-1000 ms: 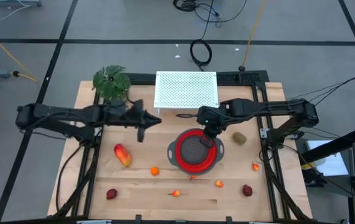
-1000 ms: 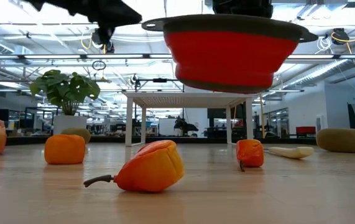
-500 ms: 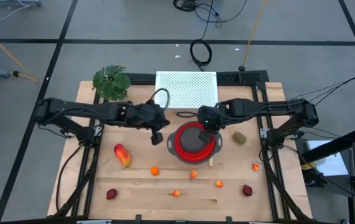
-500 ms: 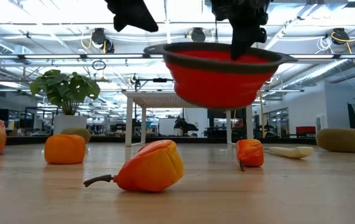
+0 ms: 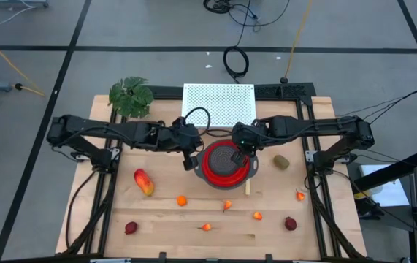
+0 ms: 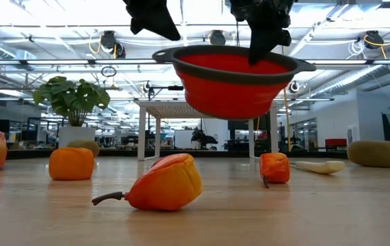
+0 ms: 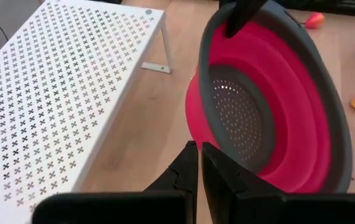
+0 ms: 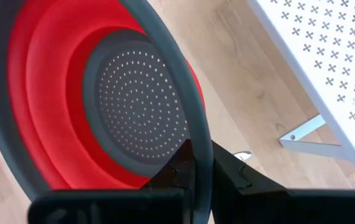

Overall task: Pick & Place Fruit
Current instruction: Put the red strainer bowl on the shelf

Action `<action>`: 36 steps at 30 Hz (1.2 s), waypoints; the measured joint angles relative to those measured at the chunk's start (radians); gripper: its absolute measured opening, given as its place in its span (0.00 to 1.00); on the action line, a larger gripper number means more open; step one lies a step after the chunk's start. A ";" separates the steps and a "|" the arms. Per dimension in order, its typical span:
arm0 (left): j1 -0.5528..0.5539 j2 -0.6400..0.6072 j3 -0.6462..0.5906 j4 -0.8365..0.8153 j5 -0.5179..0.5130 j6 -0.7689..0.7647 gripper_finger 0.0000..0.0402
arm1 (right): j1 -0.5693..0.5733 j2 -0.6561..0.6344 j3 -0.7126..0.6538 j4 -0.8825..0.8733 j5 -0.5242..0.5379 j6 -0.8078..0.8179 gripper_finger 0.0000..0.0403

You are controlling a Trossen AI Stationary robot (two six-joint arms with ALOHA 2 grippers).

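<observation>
1. Right gripper (image 5: 245, 152): fingers clamped on the grey rim of the red colander (image 5: 227, 165), at its side nearest the white perforated stand (image 5: 219, 105). The right wrist view shows the rim passing between the two closed fingers (image 8: 224, 171).
2. Colander: lifted clear of the table (image 5: 164, 226). The low view shows it hanging in the air, slightly tilted, with open space below its base (image 6: 234, 76).
3. Left gripper (image 5: 188, 162): fingers pressed together with nothing between them, just beside the colander's rim on the side away from the right gripper. The left wrist view shows the closed fingertips (image 7: 197, 155) close to the colander's outer wall; contact cannot be confirmed.
4. Fruit, all lying on the table, none in the colander:
 - the larger red-yellow oblong fruit (image 5: 144, 182) toward the left arm's side;
 - small orange fruits (image 5: 182, 200) along the near half of the table, others at (image 5: 227, 205), (image 5: 207, 227), (image 5: 257, 215), (image 5: 300, 194);
 - dark-red fruits (image 5: 131, 228) and (image 5: 290, 223) near the front corners;
 - the brown oval fruit (image 5: 281, 162) beside the right arm.
5. Other items: a pale slim knife (image 5: 247, 188) lies just in front of the colander; a leafy green plant (image 5: 131, 97) stands at the far left corner.
</observation>
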 joint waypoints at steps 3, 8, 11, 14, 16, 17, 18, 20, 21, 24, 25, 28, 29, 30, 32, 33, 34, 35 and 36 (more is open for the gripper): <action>0.000 -0.001 0.000 0.022 0.000 -0.048 0.06 | 0.000 0.000 0.000 0.004 0.000 0.000 0.03; 0.000 -0.001 0.000 0.035 0.029 -0.128 0.06 | 0.000 0.000 0.000 0.004 0.002 -0.001 0.03; 0.000 -0.001 0.000 0.031 0.034 -0.181 0.06 | 0.000 0.000 0.000 0.005 0.003 0.000 0.03; 0.000 -0.001 0.000 0.029 0.034 -0.232 0.06 | 0.000 0.000 0.000 0.012 0.003 -0.001 0.03; 0.000 -0.001 0.000 0.029 0.028 -0.247 0.06 | 0.000 0.000 0.000 0.022 0.003 -0.002 0.03; 0.000 -0.001 0.000 0.029 0.028 -0.248 0.06 | 0.000 0.000 0.000 0.026 0.003 -0.002 0.03; 0.000 -0.001 0.000 0.029 0.028 -0.248 0.07 | 0.000 0.000 0.000 0.028 0.003 -0.002 0.03; 0.000 -0.001 0.000 0.029 0.029 -0.248 0.09 | 0.000 0.000 0.000 0.027 0.003 -0.002 0.03; 0.000 -0.001 0.000 0.029 0.029 -0.250 0.12 | 0.000 0.000 0.000 0.026 0.003 -0.002 0.03; 0.000 -0.001 0.000 0.030 0.029 -0.262 0.21 | 0.000 0.000 0.000 0.027 0.003 -0.002 0.03; 0.000 -0.001 0.000 0.031 0.029 -0.261 0.25 | 0.000 0.000 0.000 0.030 0.003 -0.002 0.03; 0.000 -0.001 0.000 0.039 0.029 -0.261 0.38 | 0.002 0.000 0.000 0.061 0.003 -0.001 0.03; 0.000 -0.001 0.000 0.040 0.028 -0.262 0.42 | 0.005 0.000 0.000 0.075 0.003 0.000 0.03; 0.000 -0.001 0.000 0.039 0.026 -0.261 0.47 | 0.008 0.000 0.000 0.089 0.003 0.000 0.03; 0.000 -0.001 0.000 0.033 0.012 -0.258 0.54 | 0.020 0.000 0.000 0.113 0.002 0.001 0.03; 0.000 -0.001 0.000 0.032 0.002 -0.258 0.57 | 0.027 0.000 0.000 0.123 0.000 0.001 0.03; 0.000 -0.001 0.000 0.033 -0.001 -0.257 0.60 | 0.033 0.000 0.000 0.131 0.000 0.001 0.03; 0.000 -0.001 0.000 0.033 -0.001 -0.254 0.62 | 0.038 0.000 0.000 0.137 0.000 0.001 0.03; 0.000 -0.001 0.000 0.033 -0.001 -0.254 0.64 | 0.043 0.000 0.000 0.141 0.000 0.002 0.03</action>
